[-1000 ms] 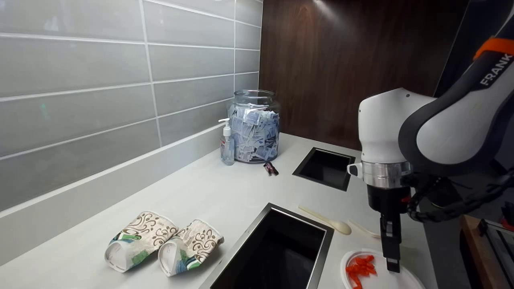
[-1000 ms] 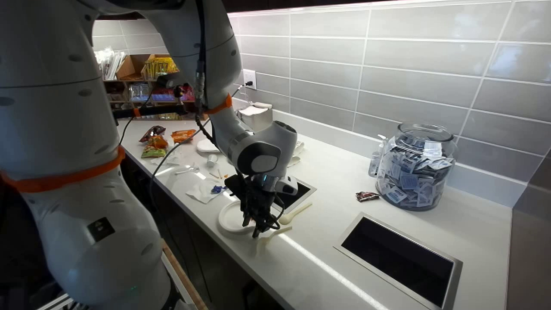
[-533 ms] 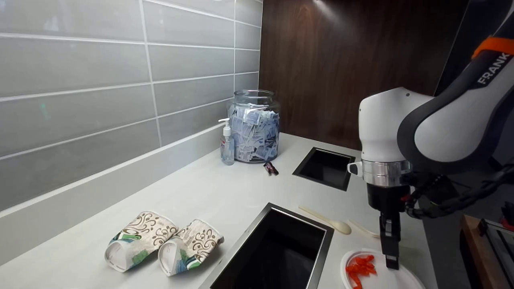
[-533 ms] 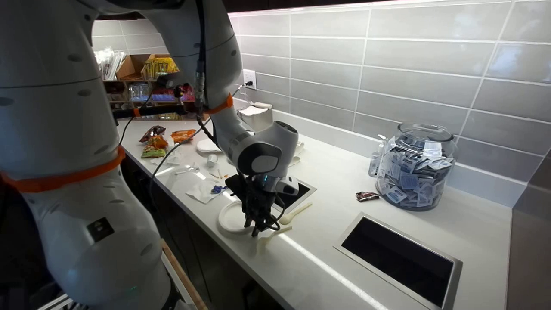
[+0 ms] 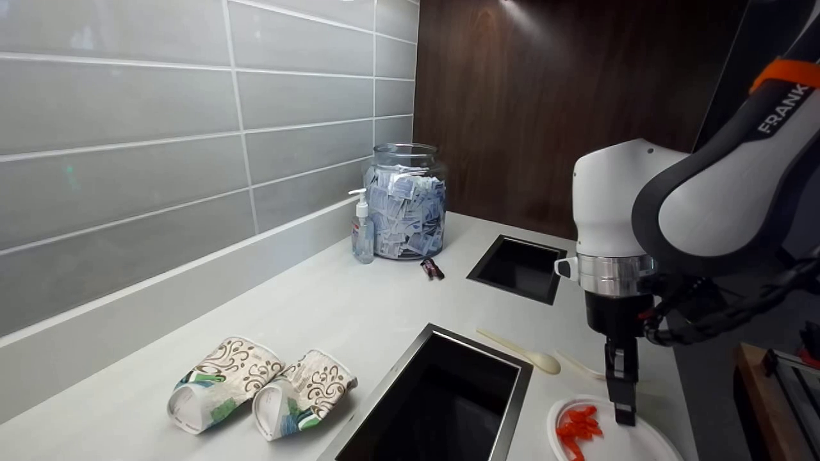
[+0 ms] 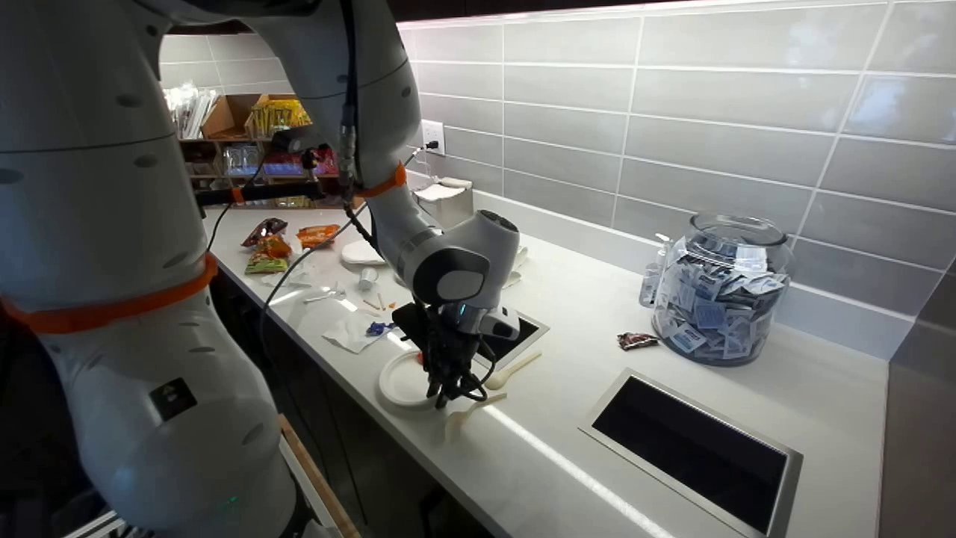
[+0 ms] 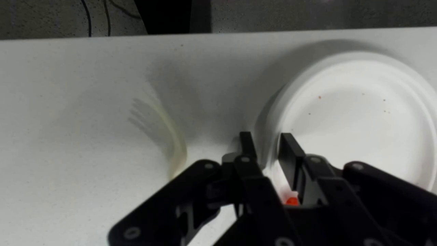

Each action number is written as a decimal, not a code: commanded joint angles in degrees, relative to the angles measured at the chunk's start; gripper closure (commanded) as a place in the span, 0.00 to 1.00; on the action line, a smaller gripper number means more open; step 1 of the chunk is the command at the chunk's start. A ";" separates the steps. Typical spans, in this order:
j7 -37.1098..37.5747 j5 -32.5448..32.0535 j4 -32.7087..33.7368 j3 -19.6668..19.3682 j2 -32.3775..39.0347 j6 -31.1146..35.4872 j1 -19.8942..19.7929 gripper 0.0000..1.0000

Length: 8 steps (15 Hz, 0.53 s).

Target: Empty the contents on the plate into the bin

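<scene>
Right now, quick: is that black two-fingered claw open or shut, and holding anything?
Black two-fingered gripper: partly open, straddling the rim of the small round white plate; a gap shows by the outer finger, so no grip yet.

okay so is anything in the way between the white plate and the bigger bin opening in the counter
Nothing visible. In an exterior view the white plate sits just beside the bin, with only countertop between them. The spoon lies near the bin's corner, off the direct line.
</scene>
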 commanded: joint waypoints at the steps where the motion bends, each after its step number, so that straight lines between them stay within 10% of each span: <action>1: -1.93 2.29 -0.40 0.69 0.62 1.80 -0.30 0.82; 8: -2.64 3.55 -0.69 0.88 0.22 1.87 -0.28 0.99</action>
